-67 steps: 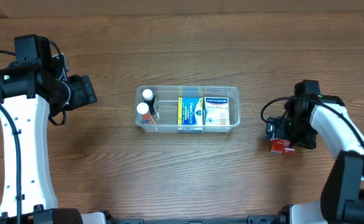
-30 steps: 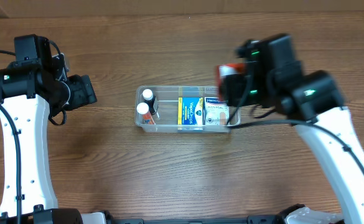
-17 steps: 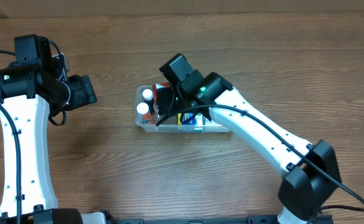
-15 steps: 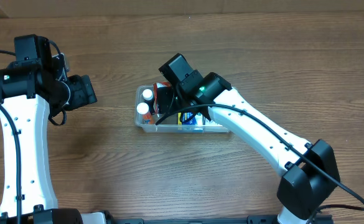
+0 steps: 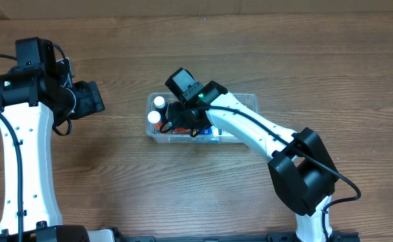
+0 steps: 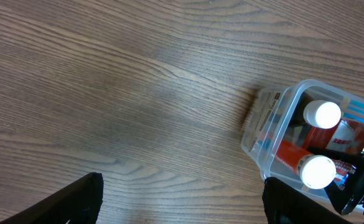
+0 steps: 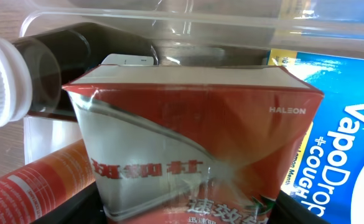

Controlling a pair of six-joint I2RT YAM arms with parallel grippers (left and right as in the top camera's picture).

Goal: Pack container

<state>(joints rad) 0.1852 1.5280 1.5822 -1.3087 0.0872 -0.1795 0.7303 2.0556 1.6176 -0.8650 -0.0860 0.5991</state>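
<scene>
The container (image 5: 247, 98) is a clear plastic bin in the middle of the table. My right gripper (image 5: 185, 115) reaches down into its left half, shut on a red and white box (image 7: 188, 137); black fingers press both lower sides of the box (image 5: 177, 131). The box stands inside the container (image 7: 169, 18), between a blue cough-drop box (image 7: 343, 143) and two white-capped bottles (image 5: 157, 109). My left gripper (image 5: 95, 99) hovers left of the container, open and empty (image 6: 182, 202), over bare wood with the container's end (image 6: 266, 124) at its right.
An orange tube with a white cap (image 6: 317, 171) and a dark bottle (image 6: 322, 114) stand in the container's left end. The right arm (image 5: 263, 134) stretches across the container's right half. Wooden tabletop (image 5: 115, 175) surrounds the bin.
The right arm carried the red box from the table's right side over the container and lowered it into the left half. The left arm has not moved.
</scene>
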